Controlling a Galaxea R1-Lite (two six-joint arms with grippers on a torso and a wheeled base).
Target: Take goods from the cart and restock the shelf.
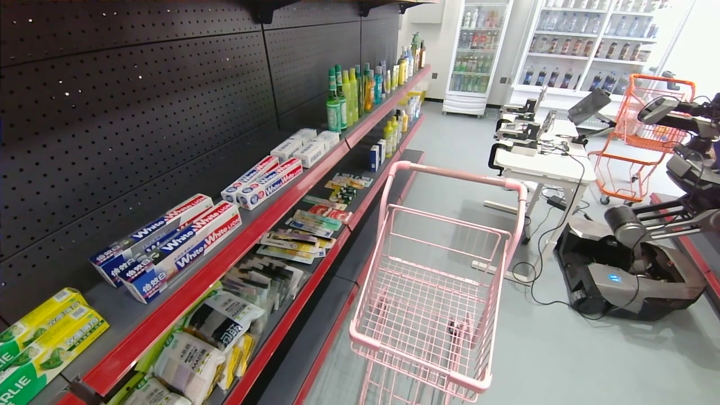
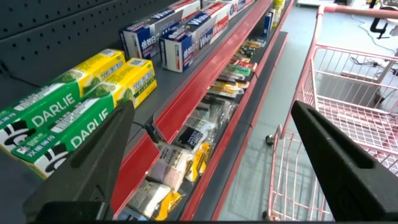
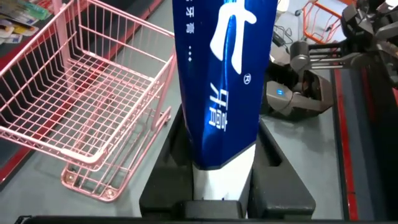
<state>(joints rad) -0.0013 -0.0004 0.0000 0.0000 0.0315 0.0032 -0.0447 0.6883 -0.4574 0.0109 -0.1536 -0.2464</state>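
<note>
At the left, the risk is sitting on the shelf (image 1: 225,260). The yellow-green toothpaste boxes (image 2: 81,106) and the blue-and-white toothpaste cartons (image 1: 180,236) are lying close together near its red lip, so a carton pushed in at an angle is likely going to nudge a neighbour over the edge. In the middle, the pink cart (image 1: 450,173) is standing just beside the shelf, and an arm crossing low is risking a snag on its wire rim. On the right, the blue carton (image 3: 221,62) is sticking far out of the right tool (image 3: 221,146), which is gripping only its lower end, so a quick swing is risking a tilt or a slip.

As for pose, the left tool (image 2: 211,112) is hanging released, fingers spread wide, above the shelf's front edge near the yellow-green toothpaste boxes. The right tool is clenching the blue carton, which is pointing straight out along the fingers. It is hovering over the floor (image 3: 323,162) just beside the pink cart, with the cart standing between it and the shelf.
</note>
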